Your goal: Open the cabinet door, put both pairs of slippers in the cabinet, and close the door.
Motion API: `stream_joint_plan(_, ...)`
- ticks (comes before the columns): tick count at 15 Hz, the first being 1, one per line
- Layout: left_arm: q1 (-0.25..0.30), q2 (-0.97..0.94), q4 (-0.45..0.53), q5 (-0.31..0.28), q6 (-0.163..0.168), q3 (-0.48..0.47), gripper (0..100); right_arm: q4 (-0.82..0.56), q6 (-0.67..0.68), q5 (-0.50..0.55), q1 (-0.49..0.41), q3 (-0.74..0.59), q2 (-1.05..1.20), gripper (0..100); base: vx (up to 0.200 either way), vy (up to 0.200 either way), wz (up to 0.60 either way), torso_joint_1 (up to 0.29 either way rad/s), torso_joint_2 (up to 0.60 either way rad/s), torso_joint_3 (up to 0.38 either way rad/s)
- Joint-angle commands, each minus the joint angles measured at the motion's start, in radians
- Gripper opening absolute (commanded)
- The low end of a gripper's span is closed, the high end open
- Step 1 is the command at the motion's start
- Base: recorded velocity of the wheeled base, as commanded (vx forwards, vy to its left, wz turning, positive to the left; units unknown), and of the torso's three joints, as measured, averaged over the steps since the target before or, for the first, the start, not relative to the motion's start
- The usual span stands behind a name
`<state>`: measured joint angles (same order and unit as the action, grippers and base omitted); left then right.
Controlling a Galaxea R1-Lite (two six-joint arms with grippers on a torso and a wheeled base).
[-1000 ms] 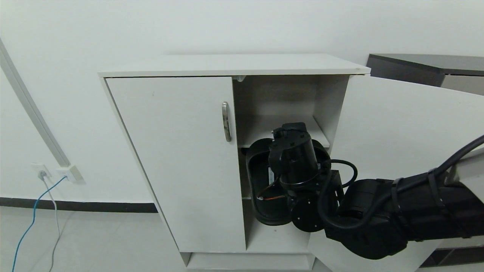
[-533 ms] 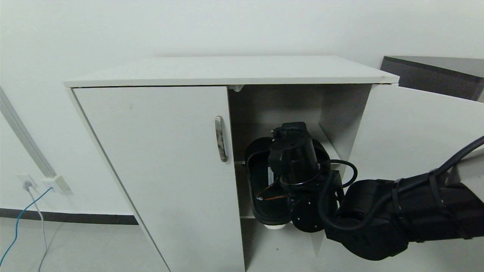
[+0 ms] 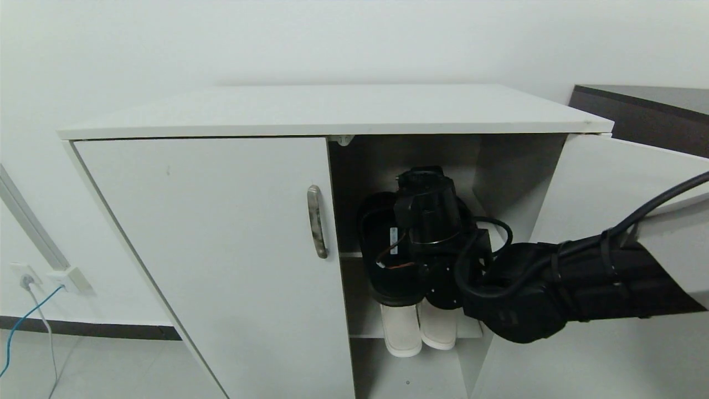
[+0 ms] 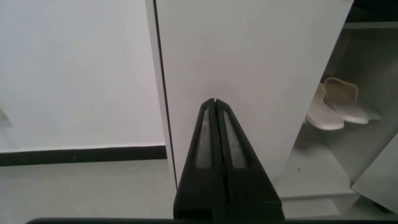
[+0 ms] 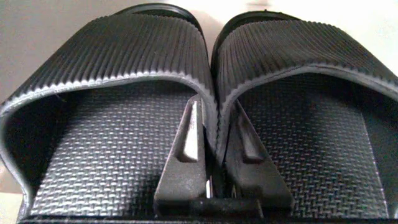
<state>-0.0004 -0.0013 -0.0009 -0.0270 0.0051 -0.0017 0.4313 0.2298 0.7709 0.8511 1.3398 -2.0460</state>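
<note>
Right wrist view has the black slippers pinched by their touching inner walls in our right gripper. We have rolled closer, so they now hang inside the cabinet opening, above the white slippers at the lower shelf's front edge. Setting down looks next. Our left gripper is closed and empty.

Plain indoor room, likely an office or lab: a white cabinet is standing against a bare white wall. At eight o'clock a wall socket is sitting above a dark baseboard. At two o'clock a dark-topped unit is standing.
</note>
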Motion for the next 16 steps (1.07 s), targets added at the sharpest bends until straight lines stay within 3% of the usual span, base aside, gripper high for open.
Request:
stream_joint_plan(1, 0.0, 0.001, -0.001, 0.001, -0.001, 0.0, 0, -0.016, -0.003, -0.015, -0.029, 0.078, -0.057, 0, 0.0, 0.0, 0.0, 0.0, 0.0, 0.0)
stream_joint_plan(9, 0.0, 0.001, -0.001, 0.001, -0.001, 0.0, 0, -0.198, -0.001, -0.038, -0.122, 0.378, -0.194, 0, 0.0, 0.0, 0.0, 0.0, 0.0, 0.0)
stream_joint_plan(16, 0.0, 0.001, -0.001, 0.001, -0.002, 0.0, 0, -0.201, -0.004, -0.059, -0.158, 0.406, -0.221, 0, 0.0, 0.0, 0.0, 0.0, 0.0, 0.0)
